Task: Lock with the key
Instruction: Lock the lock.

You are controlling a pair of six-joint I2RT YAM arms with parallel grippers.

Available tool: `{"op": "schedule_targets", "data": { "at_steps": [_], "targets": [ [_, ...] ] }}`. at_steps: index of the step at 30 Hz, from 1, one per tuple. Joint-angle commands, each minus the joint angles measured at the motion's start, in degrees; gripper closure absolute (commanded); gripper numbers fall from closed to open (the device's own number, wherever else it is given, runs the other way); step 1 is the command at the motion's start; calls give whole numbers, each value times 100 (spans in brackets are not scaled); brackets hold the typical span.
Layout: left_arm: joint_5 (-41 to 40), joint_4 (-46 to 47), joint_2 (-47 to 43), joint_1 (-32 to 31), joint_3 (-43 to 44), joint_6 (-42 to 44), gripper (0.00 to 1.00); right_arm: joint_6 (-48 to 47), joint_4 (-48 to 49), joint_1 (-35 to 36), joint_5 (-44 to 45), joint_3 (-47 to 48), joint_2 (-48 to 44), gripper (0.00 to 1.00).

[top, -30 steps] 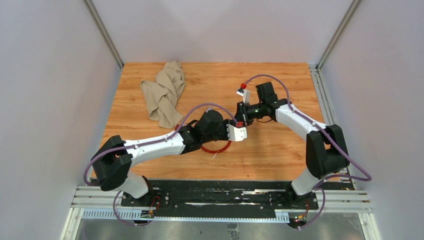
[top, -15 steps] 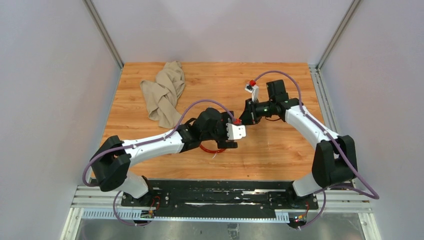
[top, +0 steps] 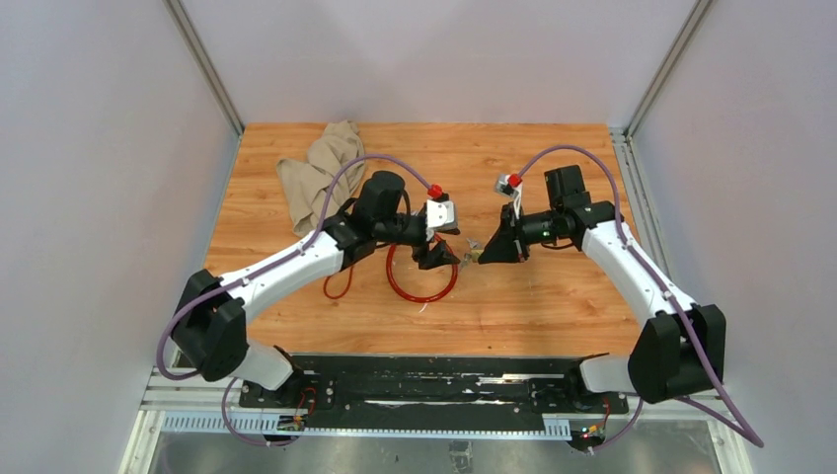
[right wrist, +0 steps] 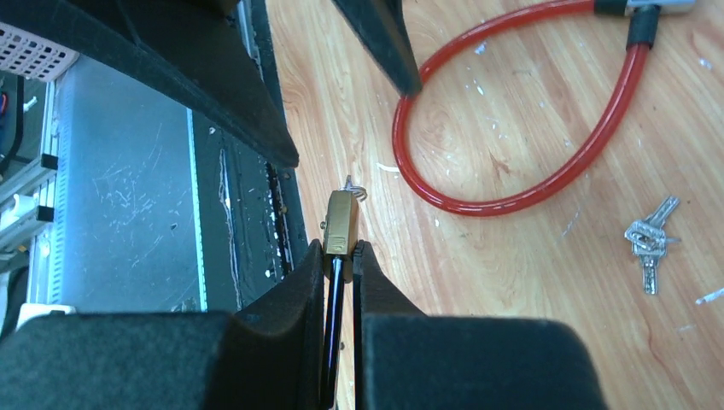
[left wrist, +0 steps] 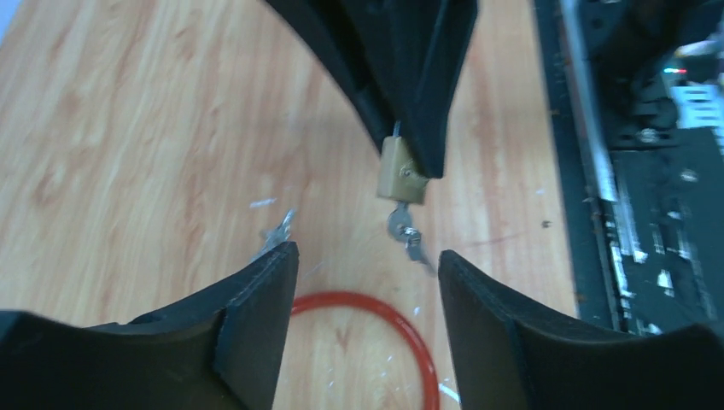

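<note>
My right gripper is shut on a small brass padlock, which it holds just above the table. From the left wrist view the padlock hangs from the right fingers, with a small key and ring dangling under it. The key, a silver-grey bunch on a ring, lies flat on the wood on the far side of the padlock, and one tip of it shows by my left finger. My left gripper stands open and empty, facing the padlock a short way off. The big red cable loop lies under it.
A beige cloth lies crumpled at the back left. A thin red loop rests beside the left forearm. The black base rail runs along the near table edge. Grey walls close in both sides.
The left gripper has opened and moved a little farther up the table, its forearm swinging toward the cloth and uncovering the thin red loop. The right gripper carried the padlock nearer and lower.
</note>
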Motion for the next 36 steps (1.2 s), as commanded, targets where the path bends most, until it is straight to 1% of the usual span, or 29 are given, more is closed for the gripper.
{"op": "schedule_targets", "data": {
  "at_steps": [1, 3, 4, 6, 9, 14, 20, 23, 27, 29, 32, 36],
  "targets": [
    [1379, -621, 376, 1, 586, -320, 39, -591, -265, 115, -450, -18, -283, 99],
    [1699, -980, 588, 1, 811, -303, 47, -606, -257, 152, -434, -16, -329, 99],
    [1835, -1141, 683, 1, 917, -302, 49, -616, -262, 156, -429, -20, -341, 99],
    [2003, -1331, 858, 1, 1050, -318, 50, -632, -257, 183, -424, -20, -368, 99],
    [2128, -1361, 1006, 1, 1101, -390, 53, -628, -258, 213, -414, -24, -382, 99],
    [2109, -1244, 1091, -3, 1085, -508, 65, -605, -236, 253, -406, -26, -360, 99],
    [2139, -1070, 1221, -12, 1127, -787, 75, -584, -172, 323, -293, -48, -333, 99],
    [2131, -1083, 1291, -16, 1185, -860, 79, -608, -163, 359, -206, -63, -376, 99],
    [2130, -1085, 1377, -15, 1247, -980, 79, -657, -161, 390, -83, -103, -451, 99],
    [2111, -1117, 1411, -12, 1286, -1018, 82, -767, -168, 387, 3, -162, -507, 99],
    [2125, -1171, 1462, -8, 1317, -1059, 90, -998, -189, 386, 114, -274, -663, 99],
    [2188, -1174, 1572, -10, 1314, -1234, 99, -1430, -478, 386, 298, -191, -769, 99]
  ]
}}
